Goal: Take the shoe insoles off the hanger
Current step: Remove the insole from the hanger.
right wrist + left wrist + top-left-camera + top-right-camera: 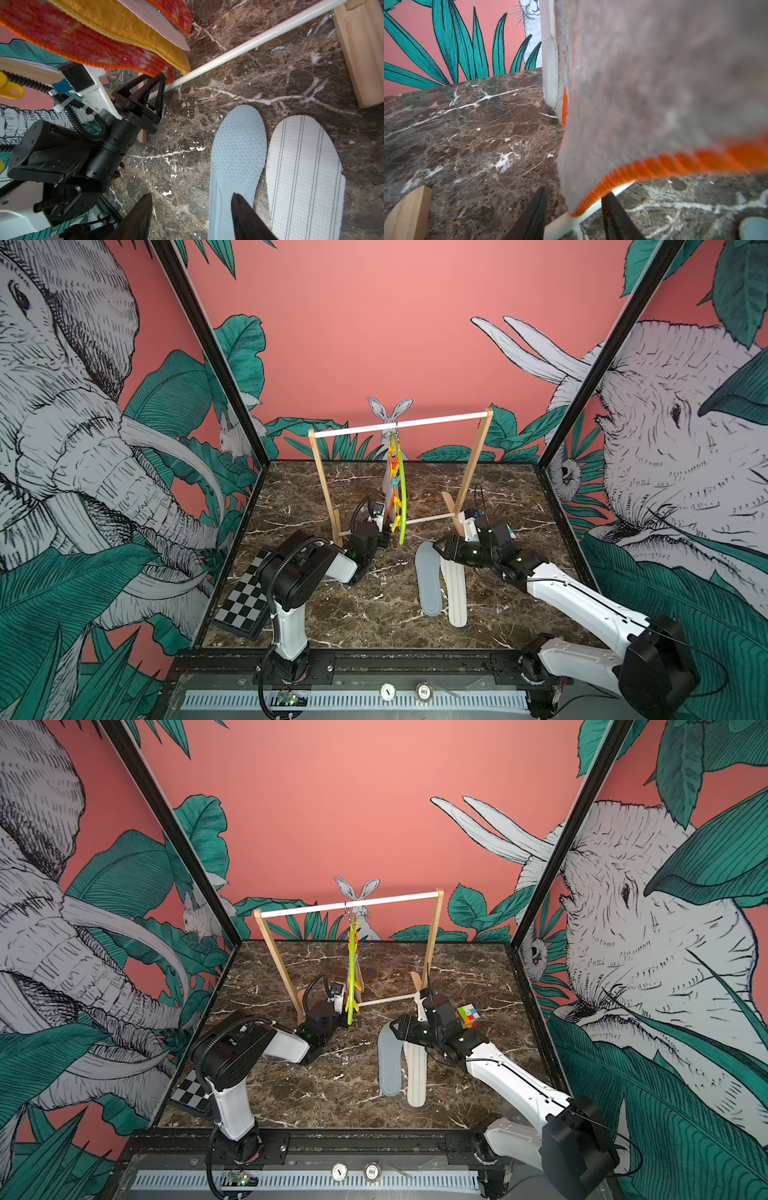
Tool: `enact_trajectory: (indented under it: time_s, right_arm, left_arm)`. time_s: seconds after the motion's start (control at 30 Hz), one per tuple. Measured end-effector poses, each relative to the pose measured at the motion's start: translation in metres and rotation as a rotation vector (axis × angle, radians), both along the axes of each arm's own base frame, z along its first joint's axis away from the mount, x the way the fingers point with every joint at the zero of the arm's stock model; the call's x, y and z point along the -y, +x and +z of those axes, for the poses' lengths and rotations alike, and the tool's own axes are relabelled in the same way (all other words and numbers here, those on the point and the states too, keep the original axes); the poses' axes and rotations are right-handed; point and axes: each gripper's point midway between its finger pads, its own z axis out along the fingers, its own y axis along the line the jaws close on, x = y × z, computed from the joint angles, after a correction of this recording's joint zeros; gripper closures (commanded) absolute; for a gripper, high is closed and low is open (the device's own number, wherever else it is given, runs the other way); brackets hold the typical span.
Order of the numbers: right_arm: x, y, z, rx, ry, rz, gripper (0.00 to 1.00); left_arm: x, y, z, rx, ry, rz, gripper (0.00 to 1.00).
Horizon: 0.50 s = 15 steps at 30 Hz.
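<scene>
Not even halfway, by the look of it. Only two of the shoe insoles are laid flat on the table (374, 614): the grey-blue insole (429, 578) and the white striped insole (455, 593), side by side. Several more are left pegged to the hanger (402, 489), a fuzzy yellow insole (124, 27) and the red-orange insole (654, 83) among them, so most of the job is probably still to be done. The left arm is stretched low and forward past the wooden rack (469, 472). The left gripper (576, 190) is tipped up under the hanging bunch, and the orange-stitched bottom edge of the red-orange insole is caught between its fingers (533, 214). These are held apart with a gap showing on both sides, so nothing is pinched yet as far as can be seen. The right arm is folded in over the table, and the right gripper (191, 194) is held with fingers spread and empty. The grey-blue insole lies just below one fingertip, with the striped one beside it.
</scene>
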Motion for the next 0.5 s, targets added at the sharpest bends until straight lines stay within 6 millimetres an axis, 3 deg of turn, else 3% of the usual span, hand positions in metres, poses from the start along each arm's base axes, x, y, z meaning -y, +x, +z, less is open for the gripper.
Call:
enact_trajectory:
  time_s: [0.27, 0.5]
  right_arm:
    - [0.0, -0.001, 0.002, 0.003, 0.006, 0.002, 0.4]
    - [-0.001, -0.001, 0.003, -0.004, 0.016, 0.003, 0.4]
  left_arm:
    - [0.0, -0.001, -0.001, -0.008, 0.003, -0.005, 0.82]
    - [-0.008, -0.006, 0.009, 0.006, 0.007, 0.014, 0.96]
